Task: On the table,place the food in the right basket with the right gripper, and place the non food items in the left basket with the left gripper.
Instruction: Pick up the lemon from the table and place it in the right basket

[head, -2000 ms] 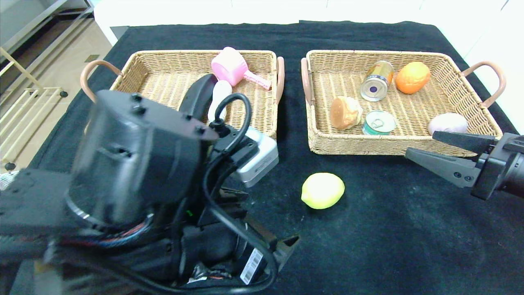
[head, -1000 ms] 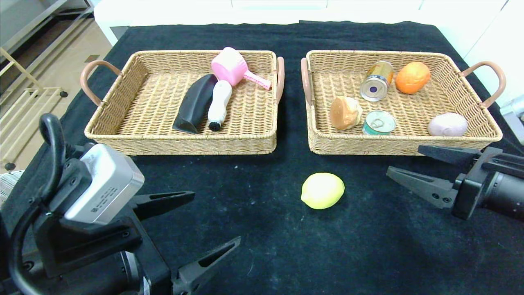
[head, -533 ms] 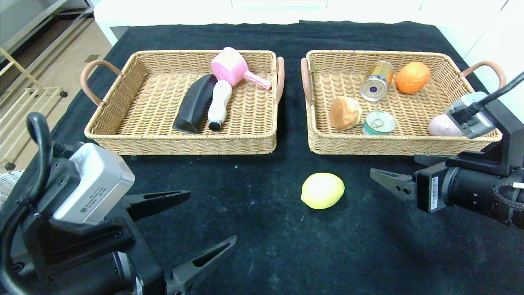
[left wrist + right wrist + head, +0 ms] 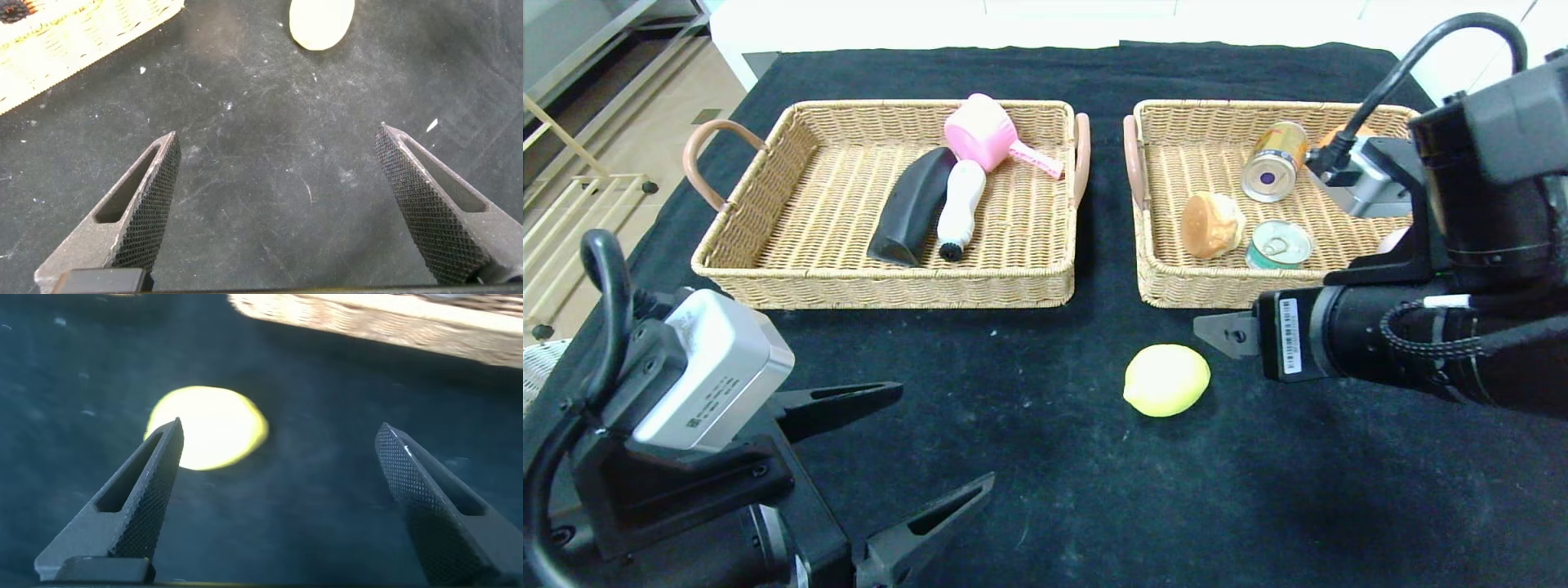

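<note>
A yellow lemon (image 4: 1166,380) lies on the black cloth in front of the right basket (image 4: 1176,290). My right gripper (image 4: 1217,333) is open, just right of the lemon and above the cloth. In the right wrist view the lemon (image 4: 208,427) sits off one finger, not between the fingers of the gripper (image 4: 281,429). My left gripper (image 4: 943,437) is open and empty at the front left. In the left wrist view, its own fingers (image 4: 278,131) frame bare cloth, with the lemon (image 4: 321,20) farther off.
The left basket (image 4: 768,278) holds a pink item (image 4: 984,131), a black item (image 4: 911,204) and a white brush (image 4: 960,204). The right basket holds a gold can (image 4: 1274,159), bread (image 4: 1211,223) and a green tin (image 4: 1280,243). My right arm hides the basket's right part.
My right arm has swung left across the front of the right basket and closed in on the lemon. My left arm pulled back to the front left, then stayed still.
</note>
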Motion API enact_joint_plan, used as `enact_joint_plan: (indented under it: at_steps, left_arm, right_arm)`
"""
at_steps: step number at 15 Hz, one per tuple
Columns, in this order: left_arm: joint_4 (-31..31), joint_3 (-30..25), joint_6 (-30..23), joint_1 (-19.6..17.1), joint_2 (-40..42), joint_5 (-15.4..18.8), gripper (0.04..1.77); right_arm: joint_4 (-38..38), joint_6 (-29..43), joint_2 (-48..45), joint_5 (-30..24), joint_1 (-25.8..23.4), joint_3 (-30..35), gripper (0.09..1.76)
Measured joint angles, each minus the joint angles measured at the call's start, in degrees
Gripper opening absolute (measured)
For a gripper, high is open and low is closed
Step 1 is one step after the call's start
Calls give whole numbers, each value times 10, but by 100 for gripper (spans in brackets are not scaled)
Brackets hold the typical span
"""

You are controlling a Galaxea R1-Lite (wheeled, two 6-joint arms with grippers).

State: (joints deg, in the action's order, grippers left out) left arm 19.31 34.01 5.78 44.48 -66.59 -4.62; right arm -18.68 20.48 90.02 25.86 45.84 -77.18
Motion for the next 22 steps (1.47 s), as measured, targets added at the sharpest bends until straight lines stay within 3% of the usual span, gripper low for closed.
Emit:
enact_joint_plan:
  at_steps: [5, 11, 22]
  left_arm:
    - [0, 0, 2, 0, 9, 2, 172]
    - [-2, 1, 2, 0, 16, 4, 172]
    - [-3, 0, 8, 1, 18, 4, 172]
  right_arm:
    - [-10, 33, 63, 50, 56, -48, 171]
    - [-8, 58, 110, 87, 57, -67, 171]
    - [-6, 88, 164, 90, 53, -79, 171]
